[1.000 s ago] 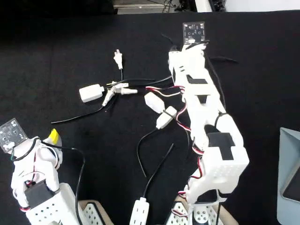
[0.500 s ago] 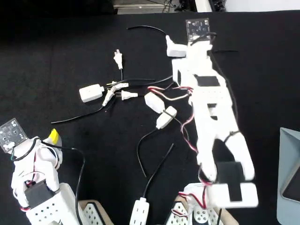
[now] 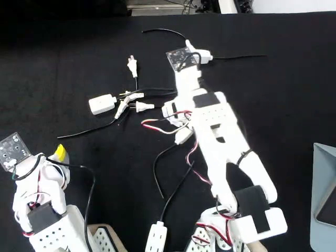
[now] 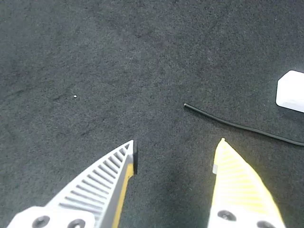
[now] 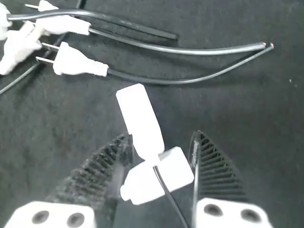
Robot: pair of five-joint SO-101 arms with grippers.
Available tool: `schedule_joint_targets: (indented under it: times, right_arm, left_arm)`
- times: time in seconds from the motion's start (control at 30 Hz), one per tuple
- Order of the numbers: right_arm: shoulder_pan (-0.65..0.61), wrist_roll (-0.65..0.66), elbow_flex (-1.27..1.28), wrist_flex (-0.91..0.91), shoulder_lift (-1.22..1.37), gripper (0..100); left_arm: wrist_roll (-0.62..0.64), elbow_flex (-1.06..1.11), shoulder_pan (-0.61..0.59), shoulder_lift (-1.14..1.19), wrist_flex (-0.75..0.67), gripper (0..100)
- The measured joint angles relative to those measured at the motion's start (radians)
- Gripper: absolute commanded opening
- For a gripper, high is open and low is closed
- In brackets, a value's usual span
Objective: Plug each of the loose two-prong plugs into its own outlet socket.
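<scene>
Several white two-prong plugs (image 3: 137, 106) lie in a cluster at mid left, with one more plug (image 3: 132, 64) farther back. A white socket (image 3: 102, 104) rests beside the cluster and another socket (image 3: 200, 54) lies at the back. Two joined sockets (image 3: 170, 111) sit half under the right arm. In the right wrist view my right gripper (image 5: 160, 137) is open, its fingers on either side of that socket pair (image 5: 140, 118); a plug (image 5: 78, 64) lies just beyond. My left gripper (image 4: 177, 142) is open over bare cloth at the front left, its yellow finger (image 3: 61, 152) visible from above.
A white power strip (image 3: 156, 236) lies at the front edge. A grey bin (image 3: 324, 194) stands at the right edge. Black cables (image 3: 173, 194) trail across the middle. A cut cable end (image 4: 190, 107) and a socket's corner (image 4: 291, 90) lie ahead of the left gripper.
The right arm swung from the back of the table leftward and now has its gripper over the socket pair. A white socket came into view at the back. The left arm kept still.
</scene>
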Motion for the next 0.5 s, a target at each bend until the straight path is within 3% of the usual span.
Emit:
schedule_joint_targets:
  times: [0.17,0.5]
  right_arm:
    - [-0.008,0.049,0.0,-0.037,0.035,29.2]
    - [-0.008,0.086,-0.133,-0.038,0.298,28.7]
  left_arm:
    - [0.0,0.0,0.0,0.0,0.0,27]
    - [0.0,0.009,0.0,0.0,0.0,27]
